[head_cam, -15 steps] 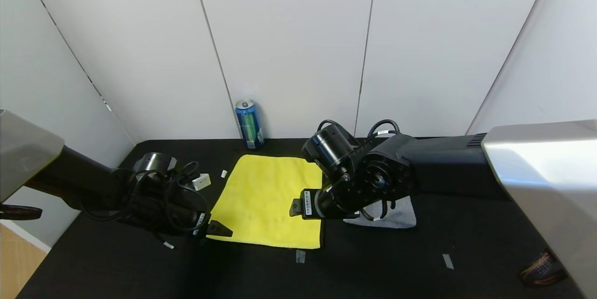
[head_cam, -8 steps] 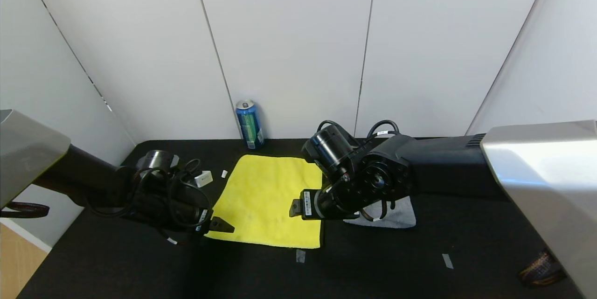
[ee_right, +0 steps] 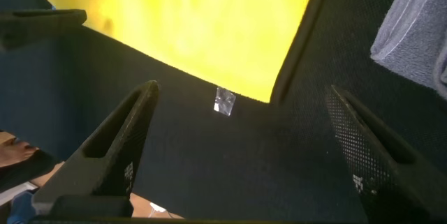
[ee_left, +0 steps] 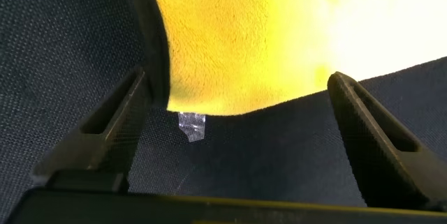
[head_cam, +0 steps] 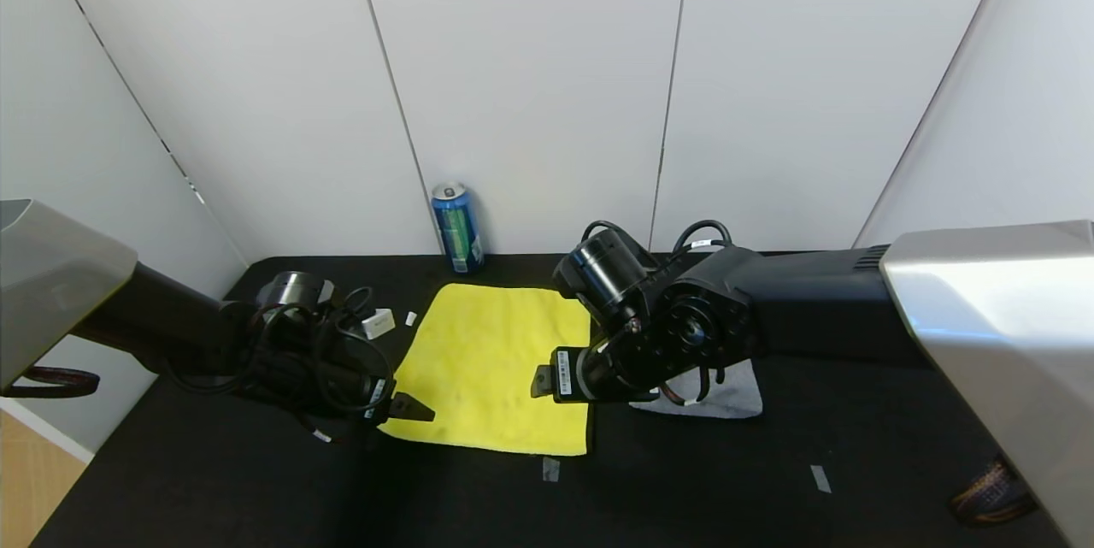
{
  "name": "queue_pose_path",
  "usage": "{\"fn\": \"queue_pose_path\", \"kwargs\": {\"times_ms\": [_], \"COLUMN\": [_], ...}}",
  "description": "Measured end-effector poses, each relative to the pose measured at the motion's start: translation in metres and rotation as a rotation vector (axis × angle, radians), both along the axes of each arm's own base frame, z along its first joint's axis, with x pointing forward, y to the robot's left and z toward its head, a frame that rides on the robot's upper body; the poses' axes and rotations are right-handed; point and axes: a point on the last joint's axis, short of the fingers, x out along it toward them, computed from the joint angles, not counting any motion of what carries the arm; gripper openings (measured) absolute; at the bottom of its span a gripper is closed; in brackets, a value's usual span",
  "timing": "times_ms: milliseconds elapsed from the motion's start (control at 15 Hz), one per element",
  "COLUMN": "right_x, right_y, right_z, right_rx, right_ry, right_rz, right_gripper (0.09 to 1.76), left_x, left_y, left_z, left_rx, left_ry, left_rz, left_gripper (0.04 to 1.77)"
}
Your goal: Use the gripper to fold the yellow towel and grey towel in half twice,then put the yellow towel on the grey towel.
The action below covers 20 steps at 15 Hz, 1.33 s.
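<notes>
Comparing this moment with a second ago, we find our left gripper (head_cam: 408,408) has slid a little to the right along the black table (head_cam: 769,480), so its tip now sits at the near left corner of the yellow towel (head_cam: 496,360). Its wrist view shows both fingers (ee_left: 115,123) spread wide apart with nothing between them, the towel's corner (ee_left: 230,63) lying just ahead of the gap and a scrap of tape (ee_left: 190,125) on the table by it. We judge this a closing approach for the first fold, which is not yet begun: the yellow towel lies flat and fully spread.

Our right gripper (head_cam: 540,380) has not shifted over the same second. It hangs above the towel's near right part, fingers (ee_right: 112,144) wide and empty in its wrist view, the right corner (ee_right: 269,88) below it. We read it as waiting for the left side to catch up.

Farther right, the grey towel (head_cam: 735,394) shows only as a patch behind the right arm; how it is laid we cannot tell. At the far edge a blue can (head_cam: 457,227) stands against the wall.
</notes>
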Motion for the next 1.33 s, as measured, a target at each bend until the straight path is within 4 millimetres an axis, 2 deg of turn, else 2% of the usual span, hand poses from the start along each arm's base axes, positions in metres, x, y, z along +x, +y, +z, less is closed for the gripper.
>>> {"fn": "queue_pose_path", "kwargs": {"times_ms": [67,200,467,533,600,933,1333], "right_x": [0.000,0.000,0.000,0.000,0.000,0.000,0.000], "right_y": [0.000,0.000,0.000,0.000,0.000,0.000,0.007], "right_z": [0.000,0.000,-0.001,-0.001,-0.001,-0.004,-0.023], "right_rx": [0.000,-0.001,-0.002,-0.002,-0.002,-0.006,-0.019], "right_ry": [0.000,0.001,0.001,0.001,0.002,0.009,0.051], "right_rz": [0.000,0.000,-0.001,-0.001,-0.001,-0.002,-0.011], "right_gripper": [1.71,1.71,1.71,1.71,1.71,1.71,1.71], "left_x": [0.000,0.000,0.000,0.001,0.001,0.002,0.003], "left_y": [0.000,-0.001,0.000,0.000,0.000,0.000,0.002], "left_z": [0.000,-0.001,-0.001,-0.002,-0.002,-0.003,-0.002], "left_rx": [0.000,0.000,0.000,0.000,0.000,0.001,0.002], "left_ry": [0.001,0.002,0.003,0.001,0.001,-0.007,-0.040], "left_rz": [-0.001,-0.002,-0.001,-0.003,-0.003,-0.001,0.005], "left_gripper": [1.49,1.18,0.69,0.07,0.14,0.14,0.13]}}
